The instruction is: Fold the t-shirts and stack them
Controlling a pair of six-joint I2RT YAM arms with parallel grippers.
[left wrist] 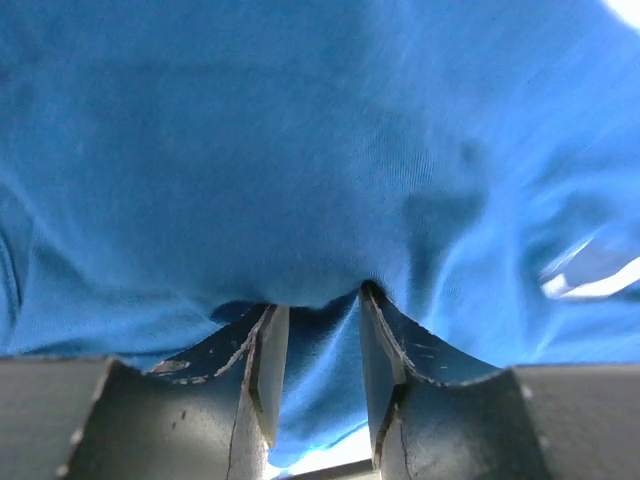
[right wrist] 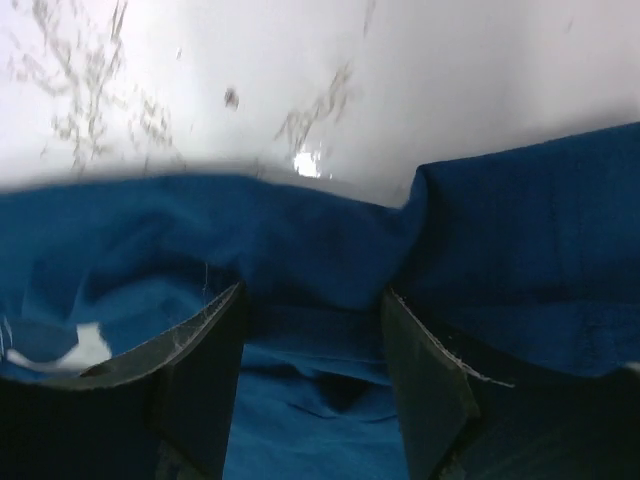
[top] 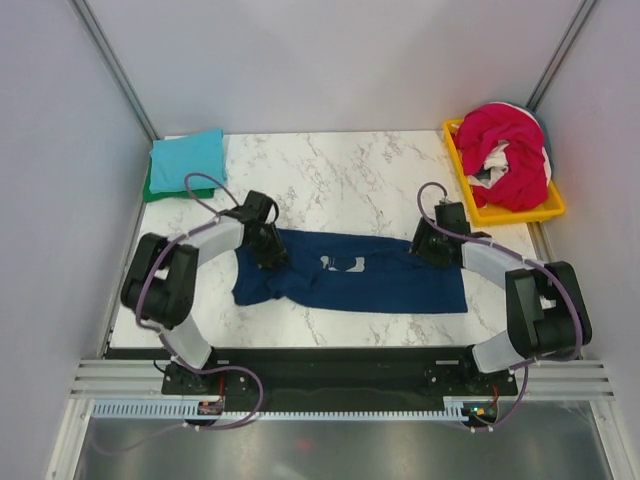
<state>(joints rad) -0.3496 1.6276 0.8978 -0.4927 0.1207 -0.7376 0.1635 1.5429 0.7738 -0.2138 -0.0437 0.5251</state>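
Blk joints [top: 165, 285], grey links [top: 216, 240], purple cables [top: 203, 177], scuffed dark fingers [left wrist: 215, 370]

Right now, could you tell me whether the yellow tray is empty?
No, the yellow tray holds a heap of red and white shirts.

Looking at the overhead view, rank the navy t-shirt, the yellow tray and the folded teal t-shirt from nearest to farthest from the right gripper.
1. navy t-shirt: directly under the right gripper, which sits at the shirt's right end.
2. yellow tray: behind the gripper, at the back right.
3. folded teal t-shirt: far across, at the back left.
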